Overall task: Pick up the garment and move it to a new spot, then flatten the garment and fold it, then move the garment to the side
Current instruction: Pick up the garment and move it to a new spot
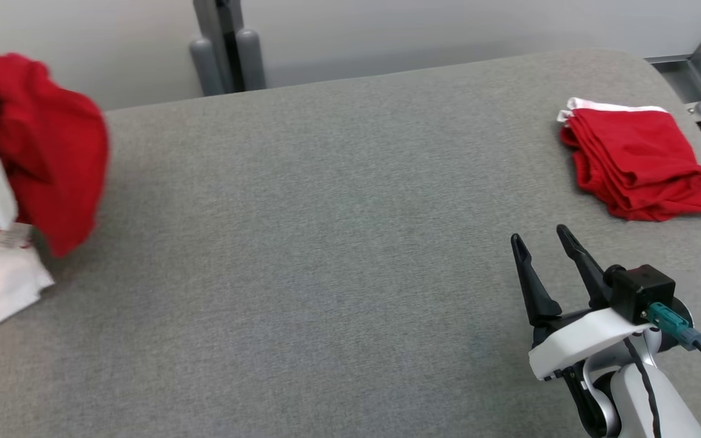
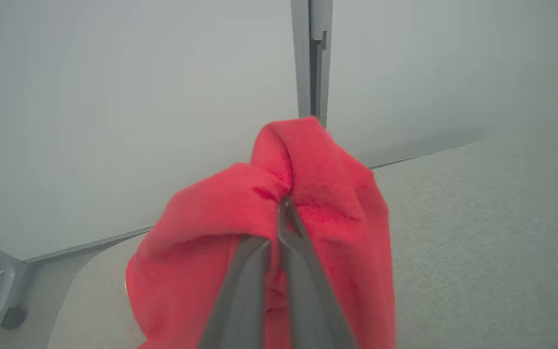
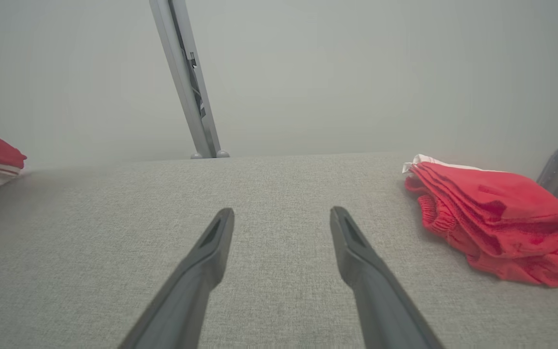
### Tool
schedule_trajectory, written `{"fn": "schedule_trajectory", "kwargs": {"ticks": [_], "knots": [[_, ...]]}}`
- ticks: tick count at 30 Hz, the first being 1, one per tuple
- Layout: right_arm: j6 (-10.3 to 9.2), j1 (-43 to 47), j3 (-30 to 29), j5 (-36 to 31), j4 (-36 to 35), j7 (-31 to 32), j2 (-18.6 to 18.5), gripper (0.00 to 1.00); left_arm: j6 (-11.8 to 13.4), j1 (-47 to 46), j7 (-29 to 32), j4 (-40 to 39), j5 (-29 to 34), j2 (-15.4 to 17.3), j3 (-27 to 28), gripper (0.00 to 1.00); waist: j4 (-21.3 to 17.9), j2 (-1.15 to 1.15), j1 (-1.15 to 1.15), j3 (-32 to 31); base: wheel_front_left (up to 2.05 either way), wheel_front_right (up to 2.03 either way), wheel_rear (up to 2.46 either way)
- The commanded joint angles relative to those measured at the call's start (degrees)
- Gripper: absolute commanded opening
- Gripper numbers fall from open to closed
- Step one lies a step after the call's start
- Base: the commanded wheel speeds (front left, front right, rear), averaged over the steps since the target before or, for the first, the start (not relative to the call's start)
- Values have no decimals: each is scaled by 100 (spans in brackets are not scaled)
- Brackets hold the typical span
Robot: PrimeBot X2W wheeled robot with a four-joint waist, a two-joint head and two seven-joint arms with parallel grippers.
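Grey fabric surface (image 1: pixel 326 243), pale wall (image 1: pixel 448 30)

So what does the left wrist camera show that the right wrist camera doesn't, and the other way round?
Left wrist camera: the left gripper shut on a bunched red garment, lifted off the table.
Right wrist camera: the right gripper, fingers apart with nothing between them, above the grey padded surface, and a folded red pile lying to its right.
Shared: the grey padded surface, the pale wall and a grey upright post.
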Motion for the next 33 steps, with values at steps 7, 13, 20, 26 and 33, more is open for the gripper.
{"fn": "schedule_trajectory", "kwargs": {"ticks": [7, 13, 20, 26, 33], "knots": [[-1, 108, -12, 64, 0, -55, -30, 100, -100, 262, 494, -1065, 101, -388, -630, 0, -405, 0, 0, -112, 0, 0, 0], [-1, 58, 37, 133, -10, -87, -29, 100, -61, 420, 596, -1468, 96, -1020, -1133, 0, -697, 0, 0, -3, 0, 0, 0], [-1, -131, 215, 278, 7, -149, -30, 100, -159, 28, 444, -1059, 130, -1825, -1527, 0, -1087, 0, 0, 281, 0, 0, 0], [-1, -288, 420, 423, 95, -240, -29, 100, -145, -386, 133, -255, 48, -2390, -1512, 0, -1348, 0, 0, 472, 0, 0, 0], [-1, -581, 817, 704, 282, -394, -29, 100, -129, -1119, -549, 1531, 163, -2971, -1447, 0, -1711, 0, 0, 729, 0, 0, 0]]}}
